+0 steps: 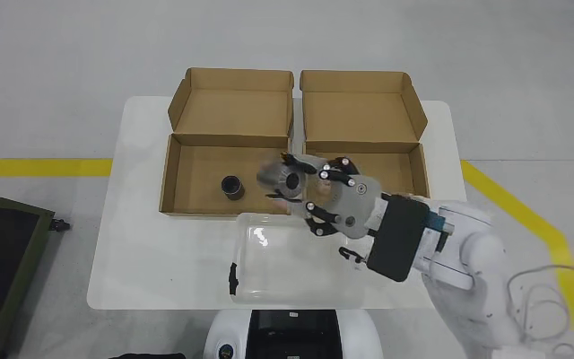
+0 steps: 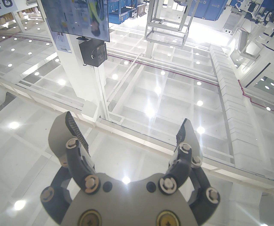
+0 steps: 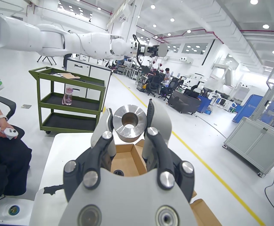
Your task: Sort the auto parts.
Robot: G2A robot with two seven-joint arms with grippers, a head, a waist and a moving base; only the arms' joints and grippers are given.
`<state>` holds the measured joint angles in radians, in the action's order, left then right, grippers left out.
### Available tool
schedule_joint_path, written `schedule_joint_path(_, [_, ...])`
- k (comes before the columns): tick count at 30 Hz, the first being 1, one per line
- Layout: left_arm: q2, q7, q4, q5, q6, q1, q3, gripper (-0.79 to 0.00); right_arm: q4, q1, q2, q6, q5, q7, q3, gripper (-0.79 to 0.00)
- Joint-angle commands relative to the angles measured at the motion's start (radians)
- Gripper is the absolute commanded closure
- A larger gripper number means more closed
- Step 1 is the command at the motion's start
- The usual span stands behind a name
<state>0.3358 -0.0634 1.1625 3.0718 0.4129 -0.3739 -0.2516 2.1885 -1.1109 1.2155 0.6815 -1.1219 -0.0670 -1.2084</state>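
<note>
Silver steel ring with a wide central bore (image 3: 129,126) sits clamped by its outer wall in my right gripper (image 3: 129,115). It hangs in the air over the inner end of the left open cardboard box (image 1: 170,175), where a small black cylindrical part (image 1: 232,187) lies. Gripping the rim, I judge, leaves it free to drop cleanly. My left gripper (image 2: 128,130) is spread wide and empty, pointed at the ceiling, out of the way.

We can read no words or numbers; white lettering on the blue panels (image 2: 210,9) sits upside down and cut off; the print on the hanging screen (image 2: 75,19) is too small for us to tell.
</note>
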Motion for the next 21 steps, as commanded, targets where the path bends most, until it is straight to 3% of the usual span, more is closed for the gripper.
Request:
schedule_joint_path(1, [0.000, 0.000, 0.000, 0.000, 0.000, 0.000, 0.000, -0.785, 0.002, 0.003, 0.000, -0.008, 0.003, 0.010, -0.007, 0.000])
schedule_joint_path(21, [0.000, 0.000, 0.000, 0.000, 0.000, 0.000, 0.000, -0.785, -0.044, 0.014, 0.001, -0.033, -0.011, 0.082, -0.004, 0.000])
